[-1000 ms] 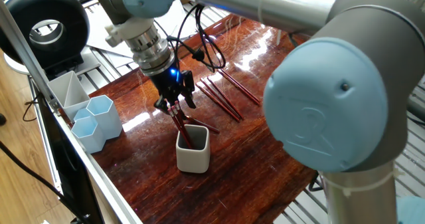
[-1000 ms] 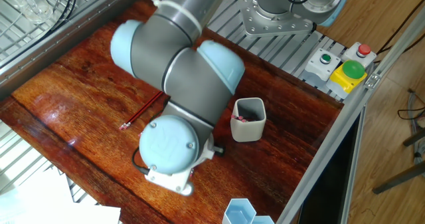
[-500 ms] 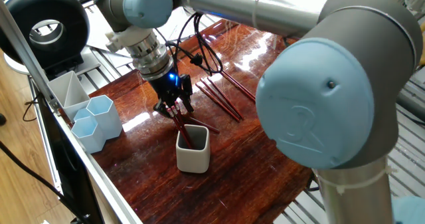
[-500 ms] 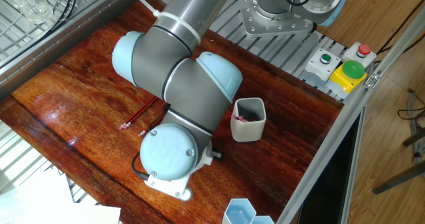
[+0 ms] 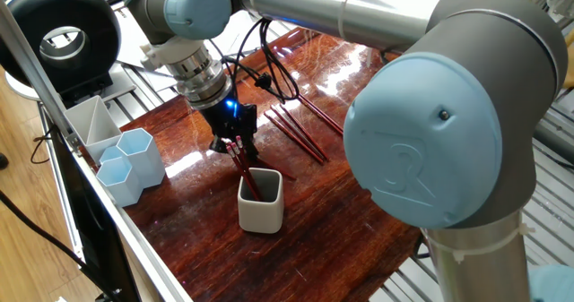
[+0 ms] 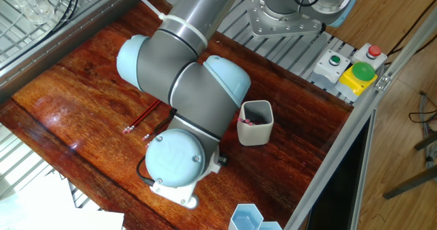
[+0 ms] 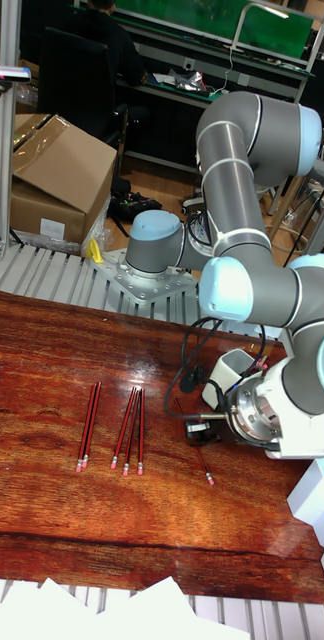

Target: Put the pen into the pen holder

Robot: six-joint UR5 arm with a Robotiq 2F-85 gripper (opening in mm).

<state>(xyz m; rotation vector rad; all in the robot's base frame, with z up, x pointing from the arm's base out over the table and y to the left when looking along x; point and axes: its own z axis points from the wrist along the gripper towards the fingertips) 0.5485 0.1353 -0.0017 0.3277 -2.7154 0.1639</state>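
Observation:
The off-white pen holder [image 5: 261,209] stands on the dark wooden table, right of the pale blue cups. A red pen [image 5: 244,169] leans out of it, its lower end inside and its upper end free in front of my gripper's black fingers. My gripper [image 5: 233,145] hangs just up-left of the holder and is down at another pen on the table. From the other fixed view the pen holder [image 6: 257,133] shows pink eraser ends inside, while the arm hides the gripper. The tall fixed view shows the holder beside the wrist.
Several loose red pens [image 5: 301,132] lie in a row behind the holder, seen also as pens [image 7: 128,430] in the tall view; one pen [image 7: 204,468] lies apart nearer the wrist. Pale blue hexagonal cups [image 5: 134,160] and a grey tray [image 5: 88,123] sit at the left edge. A button box [image 6: 355,67] is on the frame.
The gripper sank slightly and turned a little. The elbow swung left. The pen and the holder stayed where they were.

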